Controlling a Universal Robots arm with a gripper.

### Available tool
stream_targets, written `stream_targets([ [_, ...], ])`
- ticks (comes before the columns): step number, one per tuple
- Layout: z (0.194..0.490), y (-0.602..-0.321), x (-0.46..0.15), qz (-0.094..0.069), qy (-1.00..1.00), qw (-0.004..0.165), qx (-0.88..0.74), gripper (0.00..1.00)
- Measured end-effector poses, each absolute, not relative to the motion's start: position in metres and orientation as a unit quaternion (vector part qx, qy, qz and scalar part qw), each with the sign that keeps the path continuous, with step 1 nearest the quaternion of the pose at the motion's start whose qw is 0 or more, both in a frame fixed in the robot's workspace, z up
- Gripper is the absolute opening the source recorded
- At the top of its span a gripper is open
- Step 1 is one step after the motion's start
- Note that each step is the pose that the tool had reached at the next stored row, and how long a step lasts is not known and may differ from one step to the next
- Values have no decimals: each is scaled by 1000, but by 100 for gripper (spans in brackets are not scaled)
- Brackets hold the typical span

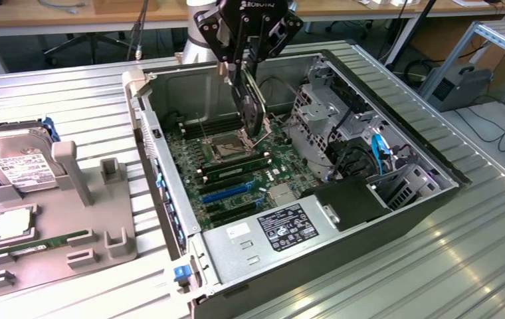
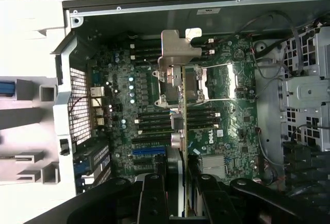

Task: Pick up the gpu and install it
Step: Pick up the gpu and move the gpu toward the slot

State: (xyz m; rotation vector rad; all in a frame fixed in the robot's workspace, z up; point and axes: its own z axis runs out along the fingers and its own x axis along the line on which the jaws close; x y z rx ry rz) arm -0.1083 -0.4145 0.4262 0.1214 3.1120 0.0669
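My gripper [image 1: 246,61] hangs over the open computer case [image 1: 159,153] and is shut on the gpu [image 1: 252,106]. The thin dark card hangs edge-down above the motherboard [image 1: 221,169], near the CPU socket, and is clear of the board. In the wrist view the gpu [image 2: 178,54] shows edge-on, its silvery bracket at the far end, with my gripper [image 2: 179,177] clamped on its near end. The blue expansion slots [image 1: 226,193] [image 2: 148,151] lie on the board beside the card's line.
A grey parts holder [image 1: 66,219] at the exterior view's left carries a hard drive [image 1: 18,163] and a green RAM stick [image 1: 35,244]. Inside the case stand a drive cage [image 1: 323,106], black cables [image 1: 350,163] and a labelled power supply [image 1: 279,229].
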Motion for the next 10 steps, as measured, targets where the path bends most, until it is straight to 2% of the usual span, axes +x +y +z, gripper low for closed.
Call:
stream_targets([
  [10, 426, -415, -102, 22, 999, 13, 39, 27],
])
